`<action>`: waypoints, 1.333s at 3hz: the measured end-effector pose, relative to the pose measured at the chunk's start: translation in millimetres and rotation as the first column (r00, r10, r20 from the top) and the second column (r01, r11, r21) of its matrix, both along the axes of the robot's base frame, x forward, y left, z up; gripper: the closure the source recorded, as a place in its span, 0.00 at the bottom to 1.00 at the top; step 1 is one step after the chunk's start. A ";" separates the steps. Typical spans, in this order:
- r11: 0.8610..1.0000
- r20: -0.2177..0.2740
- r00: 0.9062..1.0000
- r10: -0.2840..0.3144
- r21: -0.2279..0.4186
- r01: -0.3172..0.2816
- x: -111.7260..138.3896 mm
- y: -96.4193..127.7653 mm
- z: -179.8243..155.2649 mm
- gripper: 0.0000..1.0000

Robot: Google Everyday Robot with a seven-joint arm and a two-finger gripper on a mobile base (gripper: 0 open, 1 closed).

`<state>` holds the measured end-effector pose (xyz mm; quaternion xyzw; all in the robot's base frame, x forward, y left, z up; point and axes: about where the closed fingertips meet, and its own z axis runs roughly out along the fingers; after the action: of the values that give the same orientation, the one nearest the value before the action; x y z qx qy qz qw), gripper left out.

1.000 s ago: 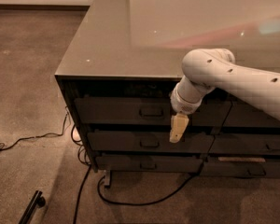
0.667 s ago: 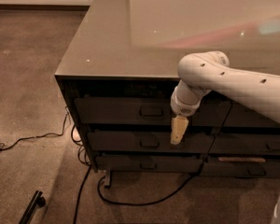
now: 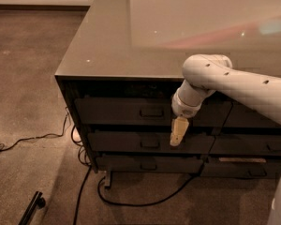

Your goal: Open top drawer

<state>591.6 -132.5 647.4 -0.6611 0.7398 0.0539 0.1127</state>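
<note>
The top drawer (image 3: 117,110) is the tall dark front just under the counter's edge, with a small rectangular loop handle (image 3: 151,111) at its centre. It sits flush with the cabinet. My gripper (image 3: 177,134) hangs from the white arm (image 3: 234,83), pointing down, in front of the cabinet. It is to the right of the top drawer's handle and a little below it, level with the gap above the second drawer (image 3: 150,143). It holds nothing that I can see.
The cabinet has a glossy counter top (image 3: 131,41). A third drawer (image 3: 149,164) lies lowest, and more drawers (image 3: 253,144) stand to the right. Black cables (image 3: 84,182) run over the carpet by the cabinet's left foot. A dark bar (image 3: 32,207) lies at the lower left.
The arm and gripper have shifted slightly down. The drawers have not moved.
</note>
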 end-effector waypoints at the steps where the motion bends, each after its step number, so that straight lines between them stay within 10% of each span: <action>1: 0.999 -0.029 0.999 -0.014 0.033 0.015 2.8 -0.8 -7.7 0.00; 2: 0.999 -0.029 0.999 -0.014 0.033 0.015 2.8 -0.8 -5.2 0.00; 4: 0.999 -0.039 0.999 -0.028 0.025 0.029 5.3 -7.6 -0.8 0.41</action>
<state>596.9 -140.1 646.6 -0.6479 0.7504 0.0742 0.1076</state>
